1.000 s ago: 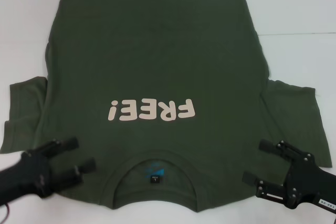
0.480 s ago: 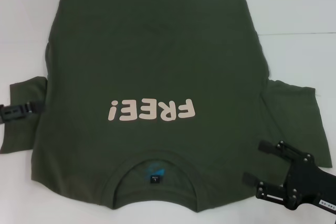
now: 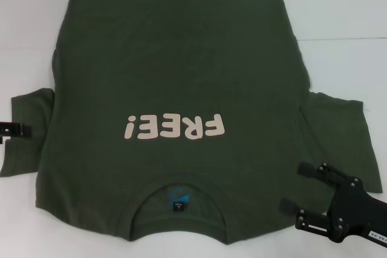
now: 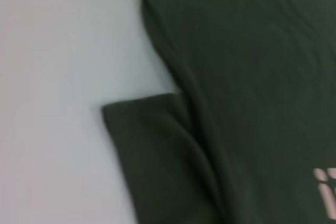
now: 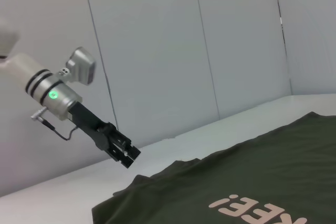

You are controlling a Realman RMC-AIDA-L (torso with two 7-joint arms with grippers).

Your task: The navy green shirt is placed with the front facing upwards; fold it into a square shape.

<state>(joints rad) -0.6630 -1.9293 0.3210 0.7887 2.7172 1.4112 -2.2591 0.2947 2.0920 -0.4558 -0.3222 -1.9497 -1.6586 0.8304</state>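
The navy green shirt (image 3: 175, 58) lies flat on the white table with its front up. Its collar (image 3: 178, 200) is at the near edge and the pale "FREE!" lettering (image 3: 175, 128) faces away from me. Both short sleeves are spread out, the left sleeve (image 3: 27, 140) and the right sleeve (image 3: 338, 131). Only the tip of my left gripper (image 3: 12, 129) shows at the left edge, over the left sleeve; the right wrist view shows that gripper (image 5: 123, 153) hovering above the sleeve. My right gripper (image 3: 300, 187) stands open above the shirt's near right shoulder, holding nothing.
White table (image 3: 338, 4) surrounds the shirt on the left, right and far sides. The left wrist view shows the left sleeve (image 4: 152, 150) beside bare table (image 4: 52, 77). Grey wall panels (image 5: 157, 51) rise behind the table.
My left gripper has left the shirt's near left shoulder, swinging out left and away until only its tip shows. The right gripper and the shirt have not moved.
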